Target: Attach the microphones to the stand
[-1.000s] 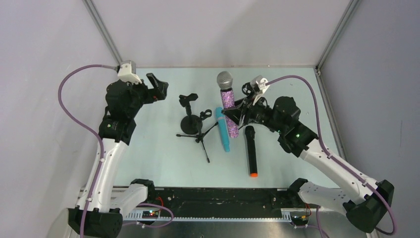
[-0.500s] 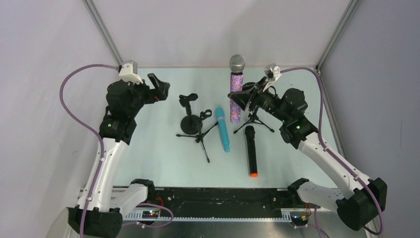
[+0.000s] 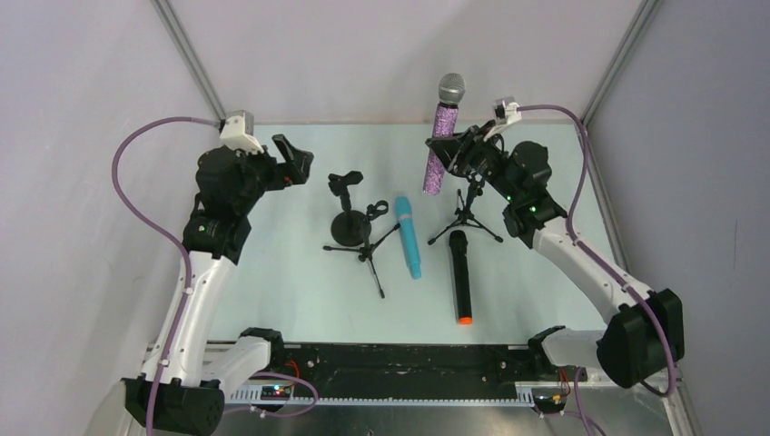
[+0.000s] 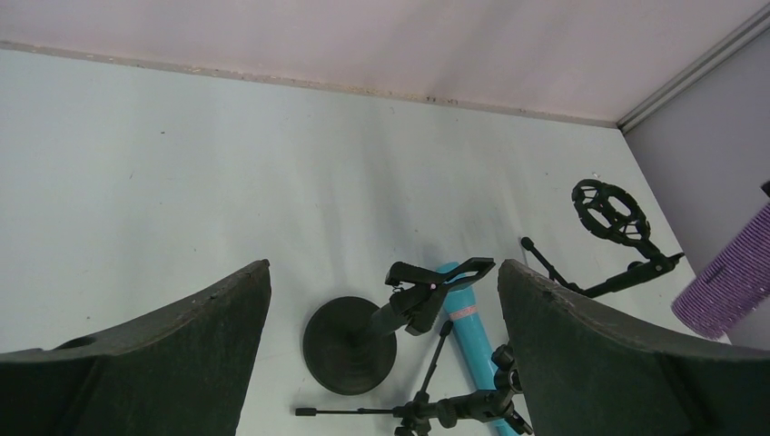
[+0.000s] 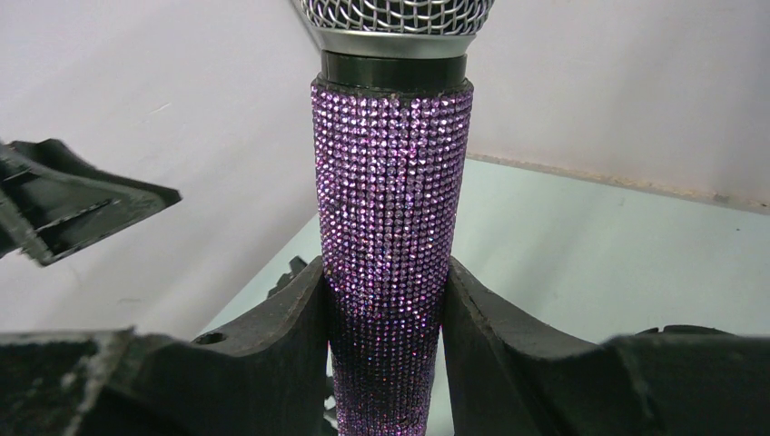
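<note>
My right gripper (image 3: 447,160) is shut on the purple glittery microphone (image 3: 439,151), holding it upright in the air, silver head up, above a small black tripod stand (image 3: 467,216). In the right wrist view the microphone (image 5: 390,227) sits between both fingers (image 5: 272,345). The light-blue microphone (image 3: 408,236) lies on the table beside a tripod stand (image 3: 365,250) and a round-base clip stand (image 3: 346,218). The black microphone with an orange end (image 3: 460,287) lies further right. My left gripper (image 3: 292,160) is open and empty, raised left of the clip stand (image 4: 381,322).
The table (image 3: 291,282) is pale green, enclosed by white walls at the back and sides. In the left wrist view the tripod stand's round mic holder (image 4: 608,209) and the blue microphone (image 4: 468,327) show. A black rail (image 3: 399,363) runs along the near edge.
My right gripper has carried the purple microphone back and to the right. The left arm has barely moved.
</note>
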Motion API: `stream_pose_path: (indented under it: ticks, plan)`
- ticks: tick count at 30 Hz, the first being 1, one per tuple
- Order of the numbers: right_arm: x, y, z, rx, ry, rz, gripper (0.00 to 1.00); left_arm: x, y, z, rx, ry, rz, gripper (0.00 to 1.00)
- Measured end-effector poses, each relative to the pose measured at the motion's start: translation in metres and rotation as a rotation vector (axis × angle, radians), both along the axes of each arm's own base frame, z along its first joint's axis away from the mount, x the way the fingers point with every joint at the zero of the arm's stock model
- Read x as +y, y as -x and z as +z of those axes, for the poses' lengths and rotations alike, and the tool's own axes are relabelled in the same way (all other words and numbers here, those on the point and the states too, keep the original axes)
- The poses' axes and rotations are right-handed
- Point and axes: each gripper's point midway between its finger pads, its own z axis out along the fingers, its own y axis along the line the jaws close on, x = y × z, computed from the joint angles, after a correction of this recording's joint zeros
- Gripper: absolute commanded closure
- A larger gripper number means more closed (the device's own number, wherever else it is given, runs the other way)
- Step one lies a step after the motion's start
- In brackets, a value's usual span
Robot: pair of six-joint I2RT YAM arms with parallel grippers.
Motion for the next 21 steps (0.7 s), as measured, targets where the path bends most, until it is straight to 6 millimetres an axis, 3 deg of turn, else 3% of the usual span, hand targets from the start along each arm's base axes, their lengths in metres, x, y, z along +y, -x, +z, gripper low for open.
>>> stream_pose_path:
  ticks: [6,14,21]
  plan:
    - [-0.001,-0.029,-0.007,0.003,0.026,-0.049,1.0,0.0,0.0,0.0,0.001,0.0,0.0,0.02]
    - [-0.006,-0.055,-0.014,-0.107,0.113,-0.102,1.0,0.0,0.0,0.0,0.001,-0.001,0.0,0.02]
    - [-0.036,-0.082,-0.006,-0.19,0.124,-0.214,1.0,0.0,0.0,0.0,0.001,-0.001,0.0,0.02]
